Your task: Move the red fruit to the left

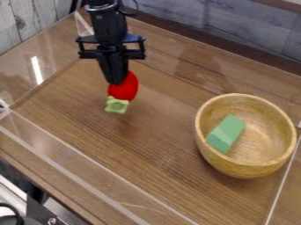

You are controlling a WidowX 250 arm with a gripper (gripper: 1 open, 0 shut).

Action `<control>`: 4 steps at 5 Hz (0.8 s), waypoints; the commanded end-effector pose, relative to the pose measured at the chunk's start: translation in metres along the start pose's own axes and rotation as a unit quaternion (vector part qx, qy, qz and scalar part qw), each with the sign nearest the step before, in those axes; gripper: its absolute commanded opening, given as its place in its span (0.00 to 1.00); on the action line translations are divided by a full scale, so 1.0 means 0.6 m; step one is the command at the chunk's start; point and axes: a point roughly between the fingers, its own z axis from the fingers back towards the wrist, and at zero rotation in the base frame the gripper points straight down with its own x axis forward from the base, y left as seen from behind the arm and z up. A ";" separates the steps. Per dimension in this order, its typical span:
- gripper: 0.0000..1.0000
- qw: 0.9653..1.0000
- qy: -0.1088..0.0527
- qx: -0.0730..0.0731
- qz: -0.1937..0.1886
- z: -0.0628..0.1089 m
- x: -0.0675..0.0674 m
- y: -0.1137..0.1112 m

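Observation:
The red fruit (126,89) is a small glossy strawberry-like toy with its light green leafy cap (116,105) pointing down toward the wooden table. My black gripper (115,77) comes down from above, left of the table's centre, and its fingers are shut on the fruit's upper part. The fruit hangs tilted, its cap at or just above the tabletop; contact cannot be told.
A wooden bowl (276,155) stands at the right with a flat green block (226,134) lying inside. A clear plastic wall (24,70) runs along the table's left side and another along the front edge.

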 end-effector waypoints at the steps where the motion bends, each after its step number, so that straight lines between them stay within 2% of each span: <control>1: 0.00 1.000 -0.021 0.003 -0.007 0.025 0.015 0.006; 4: 0.00 1.000 -0.003 0.000 -0.015 0.023 0.018 0.011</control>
